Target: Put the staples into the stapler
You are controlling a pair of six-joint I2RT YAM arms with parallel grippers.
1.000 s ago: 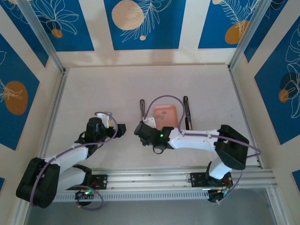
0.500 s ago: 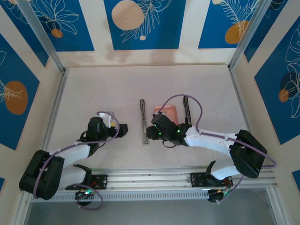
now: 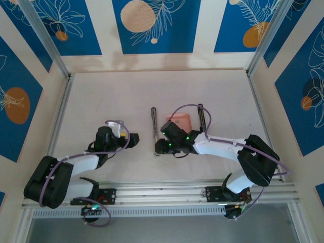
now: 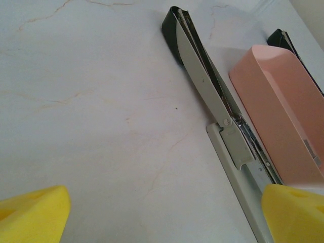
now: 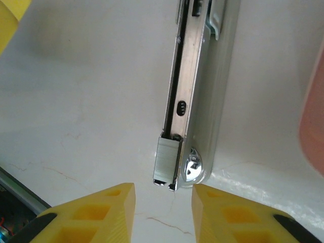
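Top external view: two long staplers lie on the bench. The silver rail of one is left of a pink tray and the other is right of it, both running front to back. The right hand sits low at the rail's near end, just beside it. The left hand is near the rail's left side, apart from it and pointing toward it.

Left wrist view: the left hand is open, its yellow fingertips spread wide with bare bench between them. The silver rail runs diagonally ahead, its near stretch passing close by the right fingertip. The pink tray lies just beyond the rail, and a small grey strip inside it looks like staples.

Right wrist view: the right hand is open, with nothing between its fingertips. The rail's near end lies just ahead of the gap, lined up with it. The tray's pink edge shows at the right.
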